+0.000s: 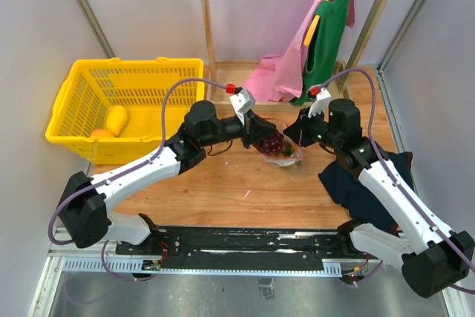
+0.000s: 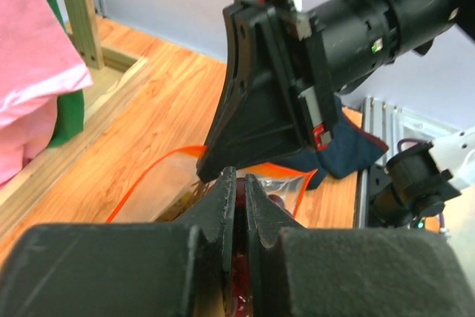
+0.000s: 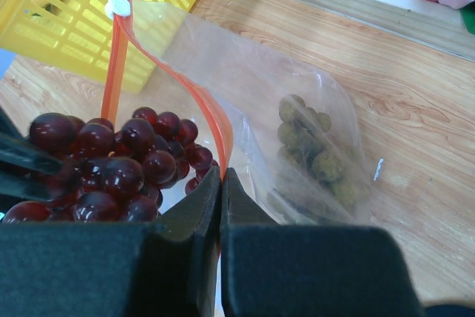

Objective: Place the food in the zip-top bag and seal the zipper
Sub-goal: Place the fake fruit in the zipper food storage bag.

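Clear crinkly zip-top bag (image 3: 297, 83) sat mid-way across the wooden bench (image 1: 223, 183), between both pincers. Long axis ran from the raised mouth down to the closed end resting on the wood; mouth faced the left arm. Red-orange zipper strip (image 3: 117, 57) was parted. Right pincer (image 3: 220, 177) was clamped tight on the mouth edge at the strip. Left pincer (image 2: 239, 183) was nearly closed on the dark purple grape bunch (image 3: 119, 165), right at the mouth. Green grape bunch (image 3: 312, 146) lay inside the bag. Yellow oval fruit (image 1: 116, 119) and small orange fruit (image 1: 101, 134) sat in the yellow plastic basket (image 1: 82, 102), well apart from the bag.
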`<state>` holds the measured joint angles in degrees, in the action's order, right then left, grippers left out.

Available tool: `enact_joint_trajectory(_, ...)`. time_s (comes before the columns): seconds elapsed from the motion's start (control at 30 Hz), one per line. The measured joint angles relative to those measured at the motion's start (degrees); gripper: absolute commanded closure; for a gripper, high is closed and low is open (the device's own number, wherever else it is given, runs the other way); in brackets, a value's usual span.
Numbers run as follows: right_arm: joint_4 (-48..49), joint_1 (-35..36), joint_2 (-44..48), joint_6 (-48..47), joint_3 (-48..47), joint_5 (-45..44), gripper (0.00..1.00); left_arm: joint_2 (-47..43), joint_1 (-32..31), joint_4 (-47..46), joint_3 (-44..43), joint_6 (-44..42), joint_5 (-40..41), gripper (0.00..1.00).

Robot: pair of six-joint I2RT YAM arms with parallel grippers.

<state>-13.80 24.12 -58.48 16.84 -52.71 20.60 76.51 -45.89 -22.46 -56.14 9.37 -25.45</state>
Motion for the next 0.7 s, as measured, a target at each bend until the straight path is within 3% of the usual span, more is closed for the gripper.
enact_joint_trajectory(0.5,0.1,0.0,0.3,0.0,0.0,1.6,1.0,3.0,-0.1,10.3,-1.1,-7.7,11.5,0.93)
enact_joint_trajectory(0.7,0.3,0.0,0.3,0.3,0.0,2.6,0.99,5.1,-0.4,11.9,-3.1,-5.5,14.4,0.79)
